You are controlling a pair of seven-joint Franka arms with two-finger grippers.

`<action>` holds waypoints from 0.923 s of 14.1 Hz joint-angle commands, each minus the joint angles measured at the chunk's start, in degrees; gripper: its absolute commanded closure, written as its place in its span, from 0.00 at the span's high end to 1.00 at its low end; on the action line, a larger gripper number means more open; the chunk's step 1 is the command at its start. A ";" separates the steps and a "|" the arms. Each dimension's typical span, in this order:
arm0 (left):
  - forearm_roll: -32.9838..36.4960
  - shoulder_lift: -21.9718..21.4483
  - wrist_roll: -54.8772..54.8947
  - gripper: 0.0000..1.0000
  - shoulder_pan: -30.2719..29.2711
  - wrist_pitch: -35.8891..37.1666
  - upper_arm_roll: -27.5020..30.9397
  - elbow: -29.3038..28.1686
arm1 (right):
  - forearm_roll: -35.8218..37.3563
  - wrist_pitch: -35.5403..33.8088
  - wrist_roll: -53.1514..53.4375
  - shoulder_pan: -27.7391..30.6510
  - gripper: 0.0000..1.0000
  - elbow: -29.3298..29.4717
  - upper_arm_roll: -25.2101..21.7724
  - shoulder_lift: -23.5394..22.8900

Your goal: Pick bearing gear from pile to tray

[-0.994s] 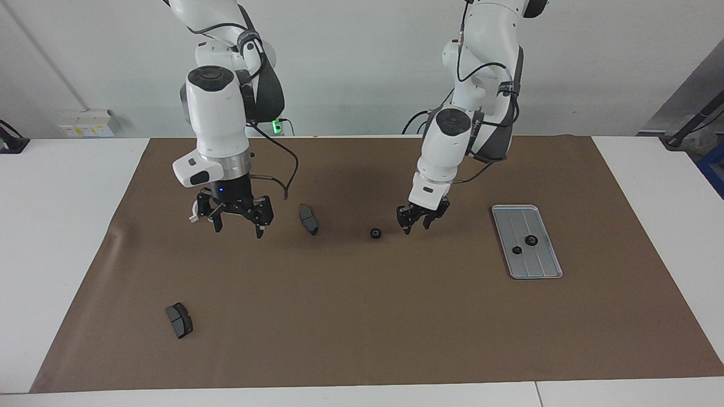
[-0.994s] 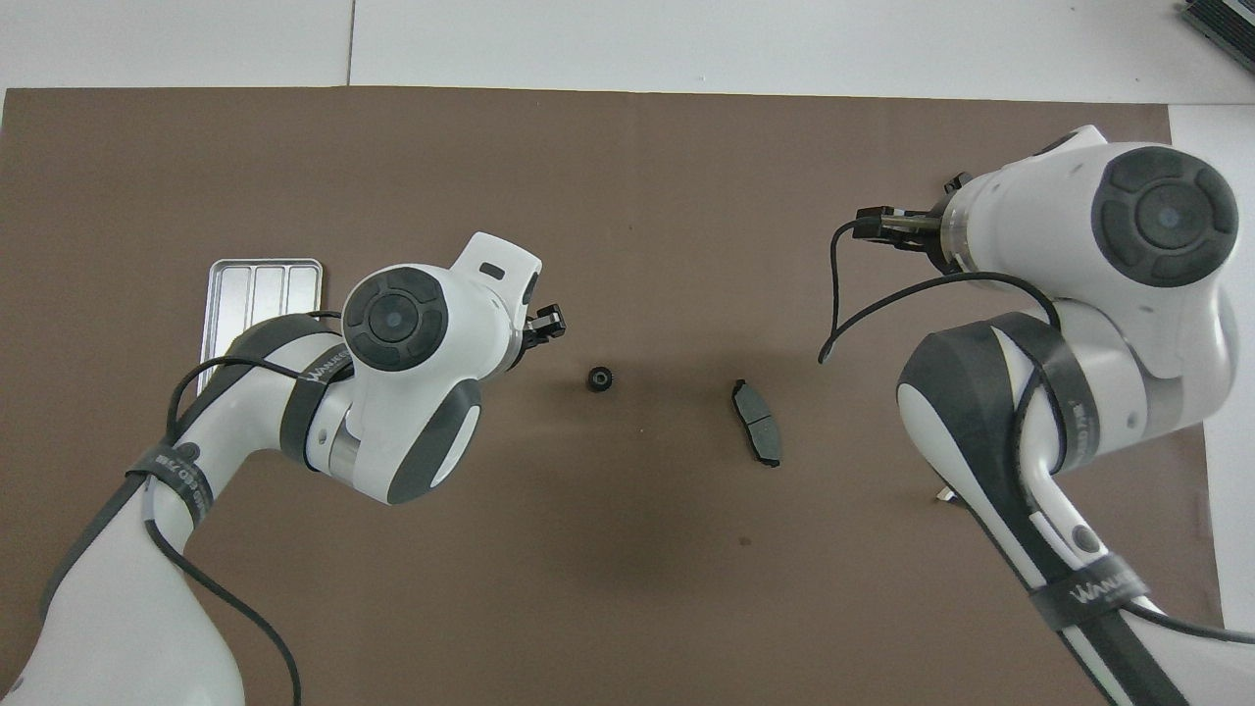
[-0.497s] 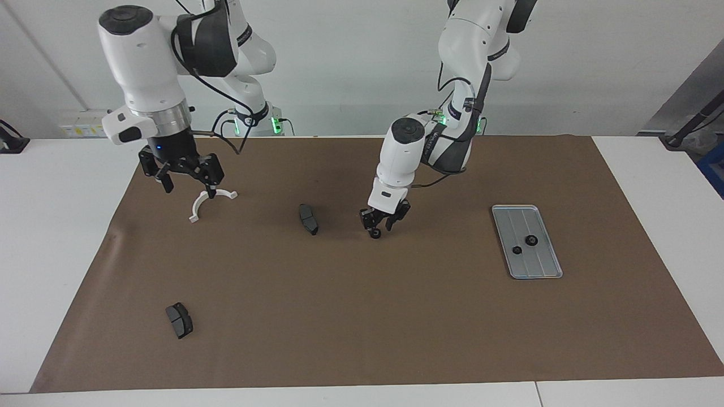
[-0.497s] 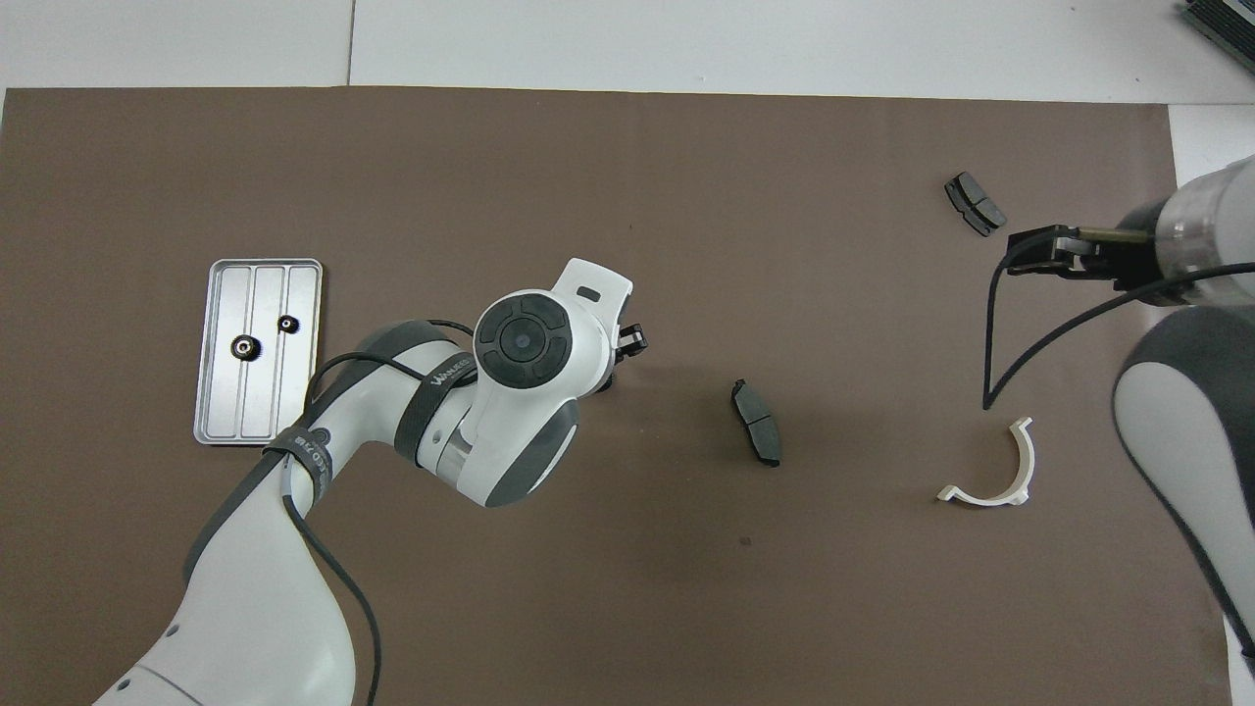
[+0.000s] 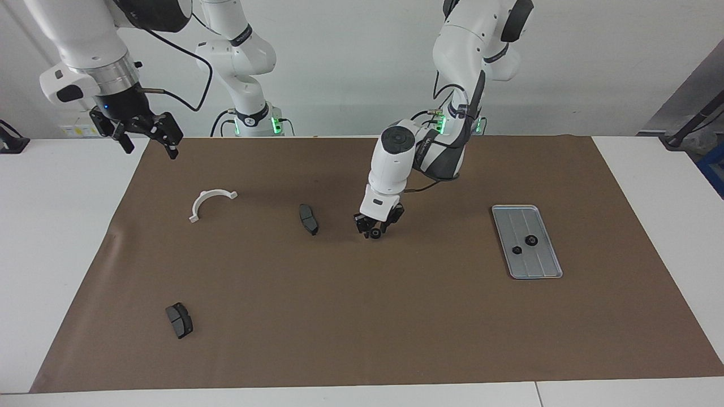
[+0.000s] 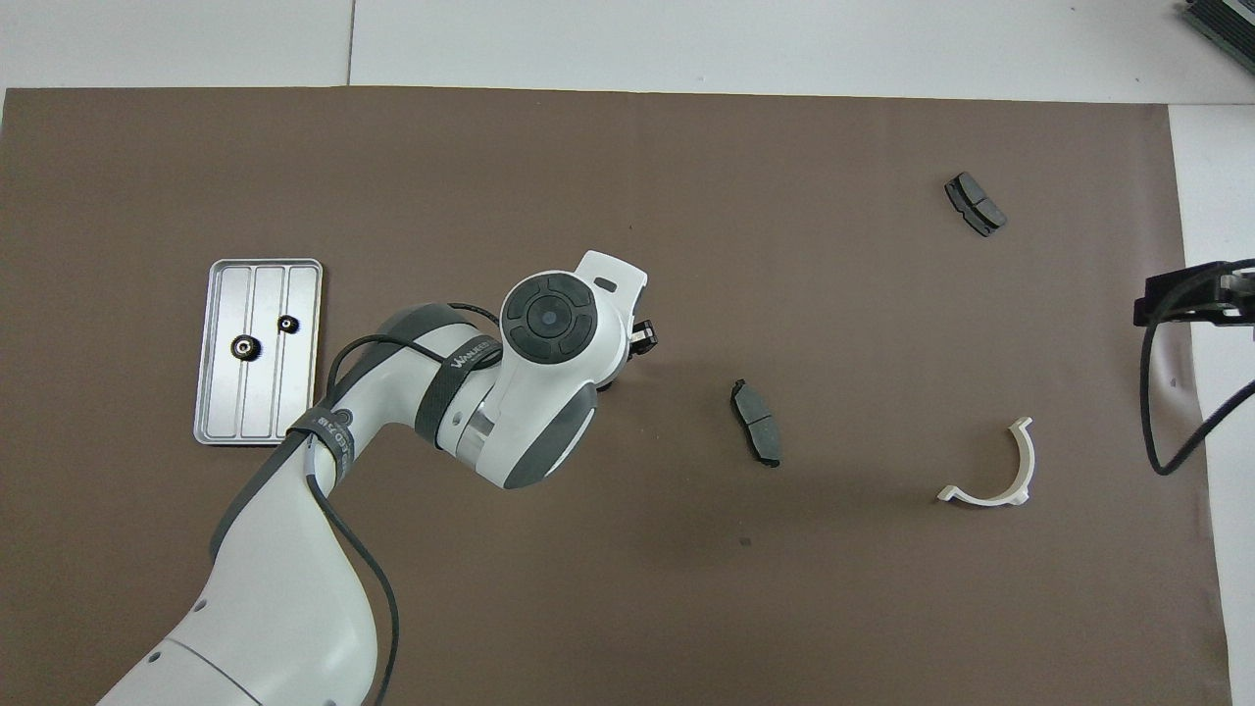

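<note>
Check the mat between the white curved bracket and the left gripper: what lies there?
One dark grey brake pad lies between the white curved bracket and the left gripper; the rest is bare mat. The facing view shows it.

Black gear (image 5: 374, 234) on mat; two in tray (image 5: 544, 265).

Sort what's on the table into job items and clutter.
Job:
black ring at the left pincer
two rings in the tray

Lying about:
two brake-pad pieces
white bracket
right pincer, waiting open
</note>
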State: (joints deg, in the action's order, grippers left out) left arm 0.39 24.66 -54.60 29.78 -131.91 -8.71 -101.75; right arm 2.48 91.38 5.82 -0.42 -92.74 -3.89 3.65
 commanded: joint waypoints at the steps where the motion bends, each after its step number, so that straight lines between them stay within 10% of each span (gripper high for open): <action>1: 0.23 0.30 -0.77 0.53 1.07 1.30 1.06 -0.37 | -2.39 -1.46 -1.51 -0.46 1.00 -1.12 -0.33 1.01; 13: 0.23 -0.14 -0.86 0.51 1.77 -0.89 0.98 -4.07 | -1.69 -1.74 -1.69 -0.81 1.00 -1.65 0.29 1.01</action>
State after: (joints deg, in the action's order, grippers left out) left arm 0.39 25.13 -54.60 30.32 -131.78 -8.74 -104.52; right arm -0.03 89.84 5.60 -1.17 -93.37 -3.68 4.07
